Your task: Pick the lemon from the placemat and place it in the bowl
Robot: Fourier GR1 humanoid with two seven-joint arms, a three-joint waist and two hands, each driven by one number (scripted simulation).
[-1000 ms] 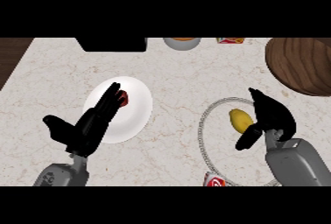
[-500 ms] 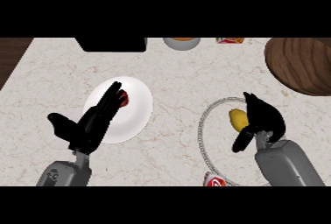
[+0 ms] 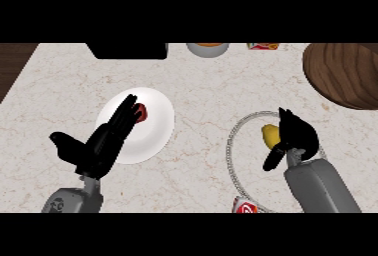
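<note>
A yellow lemon (image 3: 270, 134) lies on a round placemat (image 3: 235, 150) with a pale rim, at the right of a marble counter (image 3: 199, 80). The right hand (image 3: 297, 136) covers the lemon's right side; whether its fingers are curled round the fruit cannot be told. The left hand (image 3: 103, 141) rests with straight fingers pressed together over a white bowl (image 3: 151, 131) holding something red (image 3: 140, 112). A large wooden bowl (image 3: 345, 72) sits at the upper right.
</note>
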